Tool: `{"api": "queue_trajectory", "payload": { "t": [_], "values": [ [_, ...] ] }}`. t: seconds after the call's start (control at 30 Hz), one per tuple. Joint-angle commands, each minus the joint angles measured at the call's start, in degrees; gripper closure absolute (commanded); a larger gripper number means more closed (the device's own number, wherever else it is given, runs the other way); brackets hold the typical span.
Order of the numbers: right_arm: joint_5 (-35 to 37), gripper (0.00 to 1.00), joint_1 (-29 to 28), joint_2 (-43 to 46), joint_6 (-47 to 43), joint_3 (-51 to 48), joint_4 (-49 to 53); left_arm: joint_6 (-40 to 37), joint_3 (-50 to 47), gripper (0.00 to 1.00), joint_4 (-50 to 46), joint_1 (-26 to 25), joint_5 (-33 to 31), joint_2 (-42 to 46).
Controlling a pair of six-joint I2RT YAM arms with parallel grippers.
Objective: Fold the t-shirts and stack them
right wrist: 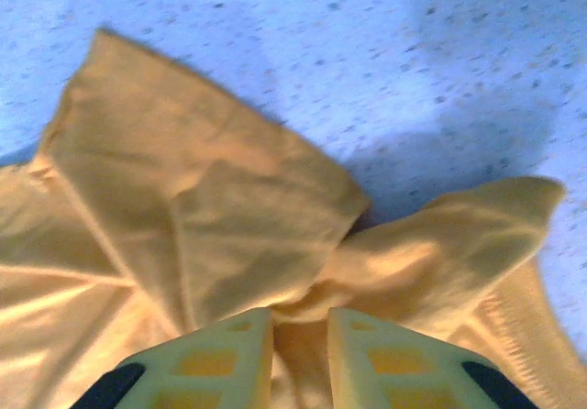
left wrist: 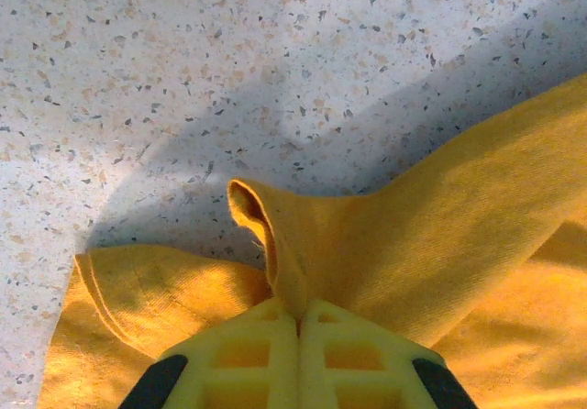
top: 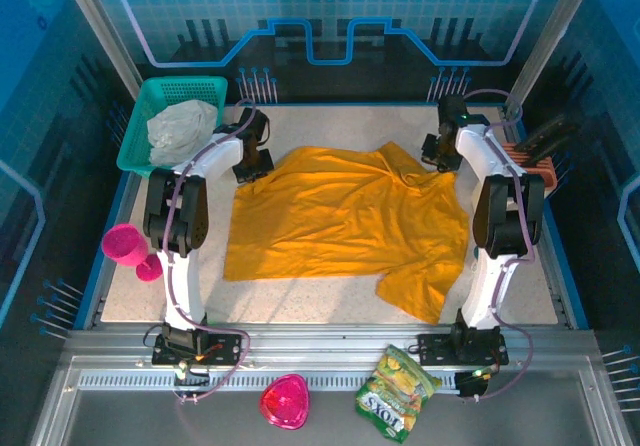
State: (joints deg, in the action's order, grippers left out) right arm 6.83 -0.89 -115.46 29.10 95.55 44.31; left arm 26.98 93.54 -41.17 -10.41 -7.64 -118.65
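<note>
**Inspector:** Where is the garment?

**Assistant:** One plain mustard-orange short-sleeved t-shirt (top: 340, 216) of thin cloth lies spread and unfolded on the speckled white table (top: 330, 301). One sleeve trails toward the near edge.

**Inspector:** And the grippers?

**Assistant:** The left gripper (left wrist: 298, 313) is at the t-shirt's far left corner. Its yellow fingers (left wrist: 248, 359) are pressed together on a raised ridge of cloth. The right gripper (right wrist: 300, 315) is at the far right corner, its fingers narrowly apart with bunched cloth below them. My judgement is that both far corners are to be pinched so the far edge can be carried over as one fold. No fold has been made yet.

**Inspector:** Any surroundings or obstructions?

**Assistant:**
- **Beyond the far left corner:** a teal plastic basket (top: 150, 136) holds a crumpled grey-white cloth (top: 182, 129).
- **Left of the t-shirt:** a pink goblet (top: 128, 244) sits at the table edge.
- **Right of the t-shirt:** a brown slotted rack (top: 532, 163).
- **Nearer than the t-shirt, on the metal ledge:** a pink bowl (top: 285, 403) and a green snack bag (top: 397, 391).

None of these touches the t-shirt, and nothing lies on it.

The risk I see is at the far right corner, where the cloth is gathered unevenly. The fold may come out crooked, or the thin cloth may slip.
</note>
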Motion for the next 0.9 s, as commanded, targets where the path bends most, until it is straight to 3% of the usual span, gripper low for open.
{"api": "queue_trajectory", "payload": {
  "t": [0.0,0.17,0.43,0.6,0.77,0.87],
  "values": [
    [0.78,0.85,0.79,-2.37,0.18,-2.4,0.72,-0.2,-0.63,1.0,-0.05,-0.22,0.7,1.4],
    [-1.29,0.9,0.04,1.86,1.68,-13.14,-3.12,-0.43,-1.0,1.0,0.02,-0.22,0.59,1.34],
    [-2.98,0.91,-2.46,9.16,4.47,-27.25,-8.17,-0.75,-2.89,1.0,0.42,-0.13,-0.32,1.91],
    [-1.14,0.88,-2.3,14.32,2.98,-23.64,-4.35,-1.1,-3.51,1.0,0.64,-0.13,-0.45,2.84],
    [2.15,0.68,-1.61,16.21,-0.01,-13.46,0.7,-1.4,-3.28,1.0,0.91,-0.13,0.47,3.68],
    [1.03,0.63,-0.25,12.32,-1.04,-7.89,1.86,-1.21,-3.27,1.0,1.09,-0.13,0.77,4.03]
  ]
}}
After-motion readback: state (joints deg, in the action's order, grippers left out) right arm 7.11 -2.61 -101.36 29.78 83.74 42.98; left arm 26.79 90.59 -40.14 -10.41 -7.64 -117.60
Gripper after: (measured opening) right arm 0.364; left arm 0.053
